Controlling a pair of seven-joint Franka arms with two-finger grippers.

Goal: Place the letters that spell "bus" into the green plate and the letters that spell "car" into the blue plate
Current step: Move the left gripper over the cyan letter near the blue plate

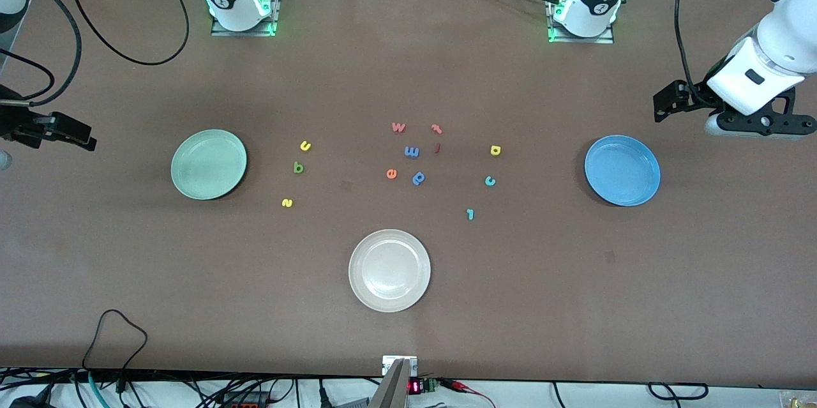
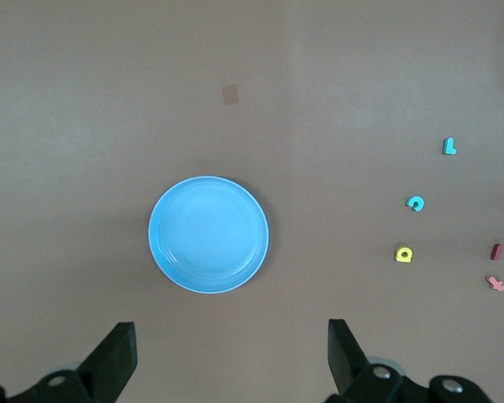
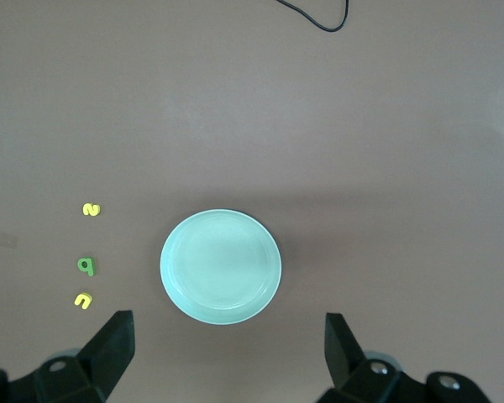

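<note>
I am looking down on a brown bench [image 1: 408, 306] with three plates and a scatter of small foam letters. The green plate [image 1: 209, 164] is sitting toward my right arm's end, empty. Just beside it, toward the middle, are lying the yellow u [image 1: 306, 146], the green b [image 1: 298, 168] and the yellow s [image 1: 287, 203], each apart from the others. The blue plate [image 1: 622, 170] is sitting toward my left arm's end, also empty. Between it and the middle are lying the yellow a [image 1: 495, 151], the teal c [image 1: 490, 181] and the teal r [image 1: 470, 214].

In the middle, a cluster of other letters is lying: a salmon w [image 1: 399, 128], a salmon r [image 1: 436, 129], a dark red stroke [image 1: 437, 148], a blue m [image 1: 412, 152], an orange e [image 1: 391, 173] and a blue p [image 1: 419, 178]. A white plate [image 1: 389, 270] is sitting nearer the front camera than all of them.

Nothing is lying between either plate and its letters.

My left hand [image 2: 231, 357] is hanging over the bench beside the blue plate, fingers spread wide, holding nothing. My right hand [image 3: 228, 353] is hanging beside the green plate, fingers spread wide, also holding nothing.
</note>
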